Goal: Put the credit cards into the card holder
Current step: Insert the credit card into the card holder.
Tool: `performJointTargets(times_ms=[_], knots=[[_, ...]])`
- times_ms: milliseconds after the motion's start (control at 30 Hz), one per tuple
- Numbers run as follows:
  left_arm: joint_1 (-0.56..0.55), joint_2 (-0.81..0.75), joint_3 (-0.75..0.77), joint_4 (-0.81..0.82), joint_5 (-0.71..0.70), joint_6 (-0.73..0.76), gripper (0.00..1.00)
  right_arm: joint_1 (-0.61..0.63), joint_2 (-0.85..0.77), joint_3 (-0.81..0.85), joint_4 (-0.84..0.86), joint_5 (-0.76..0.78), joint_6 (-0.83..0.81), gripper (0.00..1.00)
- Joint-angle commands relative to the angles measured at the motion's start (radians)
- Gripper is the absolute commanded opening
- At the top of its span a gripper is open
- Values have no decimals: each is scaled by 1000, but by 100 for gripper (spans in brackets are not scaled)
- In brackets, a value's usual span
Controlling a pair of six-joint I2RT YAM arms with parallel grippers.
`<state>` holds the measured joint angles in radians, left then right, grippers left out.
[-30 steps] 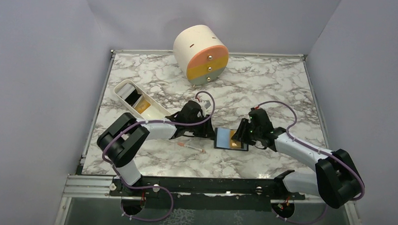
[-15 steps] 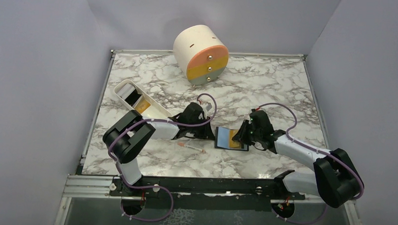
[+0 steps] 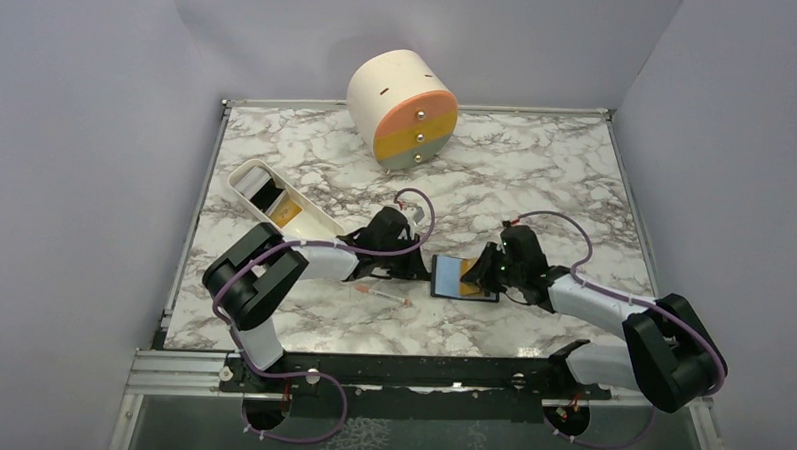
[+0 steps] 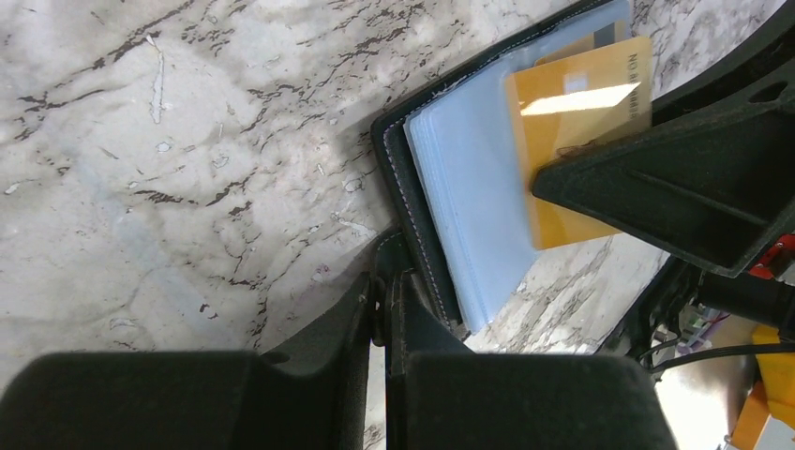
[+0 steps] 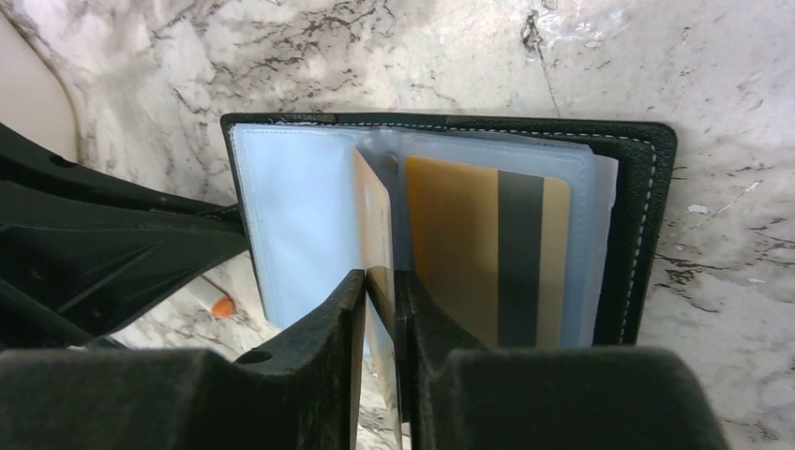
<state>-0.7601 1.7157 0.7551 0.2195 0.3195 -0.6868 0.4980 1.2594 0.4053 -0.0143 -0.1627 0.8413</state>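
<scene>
Both pairs of jaws have narrowed since a second ago. The left gripper (image 4: pixel 386 302) pinches the black edge of the card holder (image 4: pixel 394 178), which lies open between the two grippers; that corner vanishes between the fingers. The right gripper (image 5: pixel 380 295) clamps an orange-yellow card (image 5: pixel 373 220) standing on edge over the clear sleeves (image 5: pixel 291 216), its lower end hidden. Right of those jaws, a second gold card (image 5: pixel 478 253) lies sleeved.

Bright even light, soft shadows, glare on yellow card (image 4: pixel 574 141)
</scene>
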Motion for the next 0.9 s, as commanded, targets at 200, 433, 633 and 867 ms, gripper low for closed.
performJointTargets(times_ms=[200,433,633,867], knots=[[-4,-8,-37,-100,-122,67,0,1,-35,68,-227,113,-51,46],[-4,-8,-33,-115,-138,82,0,1,-43,123,-325,172,-82,50],[-4,-8,-34,-116,-141,83,0,2,-63,135,-367,212,-93,47],[-4,-9,-34,-115,-141,82,0,1,-53,122,-363,224,-96,38]])
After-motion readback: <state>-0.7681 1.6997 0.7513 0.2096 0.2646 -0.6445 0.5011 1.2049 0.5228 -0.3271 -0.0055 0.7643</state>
